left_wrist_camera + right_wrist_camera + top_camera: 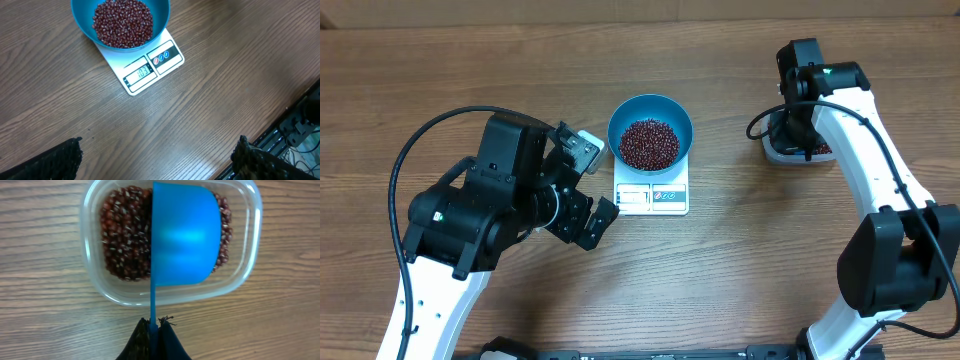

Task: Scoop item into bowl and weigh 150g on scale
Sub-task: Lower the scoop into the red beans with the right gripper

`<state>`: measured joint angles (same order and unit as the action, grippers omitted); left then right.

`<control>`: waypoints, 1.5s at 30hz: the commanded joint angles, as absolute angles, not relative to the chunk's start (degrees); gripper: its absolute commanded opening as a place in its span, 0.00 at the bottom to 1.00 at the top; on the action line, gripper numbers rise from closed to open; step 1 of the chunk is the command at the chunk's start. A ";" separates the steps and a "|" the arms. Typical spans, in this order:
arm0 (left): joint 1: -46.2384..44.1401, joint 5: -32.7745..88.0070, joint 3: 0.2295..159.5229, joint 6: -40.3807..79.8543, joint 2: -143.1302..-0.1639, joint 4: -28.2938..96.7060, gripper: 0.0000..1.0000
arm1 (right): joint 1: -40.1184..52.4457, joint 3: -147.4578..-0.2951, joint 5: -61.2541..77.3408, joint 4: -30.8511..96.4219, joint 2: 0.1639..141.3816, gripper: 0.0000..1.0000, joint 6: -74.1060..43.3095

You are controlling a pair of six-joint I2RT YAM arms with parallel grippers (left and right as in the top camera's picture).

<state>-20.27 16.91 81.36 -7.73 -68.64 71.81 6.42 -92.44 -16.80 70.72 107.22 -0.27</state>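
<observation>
Red-brown beans (650,143) lay heaped in the bright blue bowl (650,103), which stood on the far part of the white kitchen scale (652,197) near the middle of the wooden table (470,60). The bowl overhung the scale on the left, right and far sides, leaving only the near edge with the display and the blue-marked labels uncovered. In the left wrist view the display showed dark digits, too small to read with certainty.

The left gripper (588,187) hovered just to the left of the scale, its fingers (65,160) spread wide apart and holding nothing, with bare wood between them.

Well apart to the right sat a clear rectangular plastic tub (95,280), partly hidden under the right arm in the overhead view, with more of the same beans in it. The right gripper (154,335) was above the near rim of the tub, its fingers pressed together on the thin handle of a blue scoop (185,235). The scoop's cup lay over the right half of the tub and covered the beans there. Whether the cup itself held any beans could not be told.
</observation>
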 commanded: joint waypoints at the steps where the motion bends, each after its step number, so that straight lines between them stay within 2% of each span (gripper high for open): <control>1: -20.64 16.51 81.54 -8.99 -68.90 71.77 0.99 | 7.18 -91.85 -13.69 69.78 106.87 0.04 0.47; 8: -20.64 16.51 81.54 -8.99 -68.90 71.77 1.00 | 7.18 -89.69 -12.14 69.25 107.07 0.04 0.45; 18: -20.64 16.51 81.54 -8.99 -68.90 71.77 1.00 | 7.05 -89.21 2.87 66.04 107.09 0.04 0.45; 26: -20.64 16.51 81.54 -8.99 -68.90 71.77 0.99 | 6.50 -89.73 3.99 67.44 107.04 0.04 0.23; 33: -20.64 16.51 81.54 -8.99 -68.90 71.77 1.00 | 0.86 -89.76 12.91 67.99 106.76 0.04 0.58; 40: -20.64 16.51 81.54 -8.99 -68.90 71.77 0.99 | -4.89 -89.76 26.22 69.54 106.74 0.04 6.76; 45: -20.64 16.51 81.54 -8.99 -68.90 71.77 1.00 | -7.03 -89.76 27.70 70.43 106.74 0.04 7.62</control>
